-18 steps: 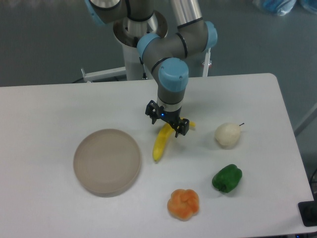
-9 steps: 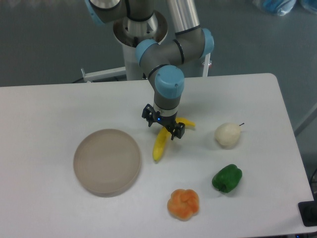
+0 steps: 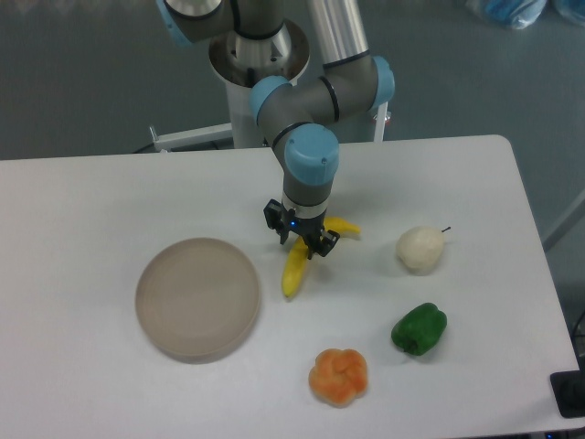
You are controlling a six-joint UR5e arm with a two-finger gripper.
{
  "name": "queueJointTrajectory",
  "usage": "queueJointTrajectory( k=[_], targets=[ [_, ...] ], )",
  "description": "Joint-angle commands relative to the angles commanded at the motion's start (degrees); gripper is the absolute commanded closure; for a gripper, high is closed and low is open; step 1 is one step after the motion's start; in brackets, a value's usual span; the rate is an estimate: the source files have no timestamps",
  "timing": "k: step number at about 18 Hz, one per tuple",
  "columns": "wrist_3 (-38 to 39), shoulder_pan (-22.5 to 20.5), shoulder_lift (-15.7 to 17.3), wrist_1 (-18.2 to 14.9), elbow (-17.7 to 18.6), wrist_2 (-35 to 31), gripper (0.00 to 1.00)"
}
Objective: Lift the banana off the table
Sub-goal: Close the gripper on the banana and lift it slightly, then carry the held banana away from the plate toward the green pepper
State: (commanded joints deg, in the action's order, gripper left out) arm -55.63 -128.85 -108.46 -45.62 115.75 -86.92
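Observation:
The yellow banana [image 3: 293, 271] lies on the white table [image 3: 110, 192], just right of the tan plate. Its lower end points toward the front and its upper end sticks out to the right of the gripper. My gripper [image 3: 300, 234] points straight down over the banana's middle. It is open, with one finger on each side of the fruit, low near the tabletop. The wrist hides the part of the banana under it. I cannot tell whether the fingers touch the banana.
A round tan plate [image 3: 197, 298] sits to the left of the banana. A white pear-like fruit [image 3: 420, 250] is to the right. A green pepper [image 3: 419, 329] and an orange lobed fruit [image 3: 338, 375] lie toward the front.
The gripper has shifted slightly left and lower, settling over the banana's middle. The banana and the other objects have not moved.

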Motion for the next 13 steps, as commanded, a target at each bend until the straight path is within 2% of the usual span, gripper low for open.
queueJointTrajectory(
  k=[4, 7, 10, 13],
  targets=[
    [-0.17, -0.17, 0.09, -0.09, -0.26, 0.00, 0.73],
    [-0.26, -0.53, 0.52, -0.35, -1.75, 0.00, 0.75],
    [-0.35, -1.66, 1.40, -1.14, -4.82, -0.44, 0.75],
    [-3.59, -4.65, 2.02, -3.07, -8.51, -1.14, 0.75]
  ],
)
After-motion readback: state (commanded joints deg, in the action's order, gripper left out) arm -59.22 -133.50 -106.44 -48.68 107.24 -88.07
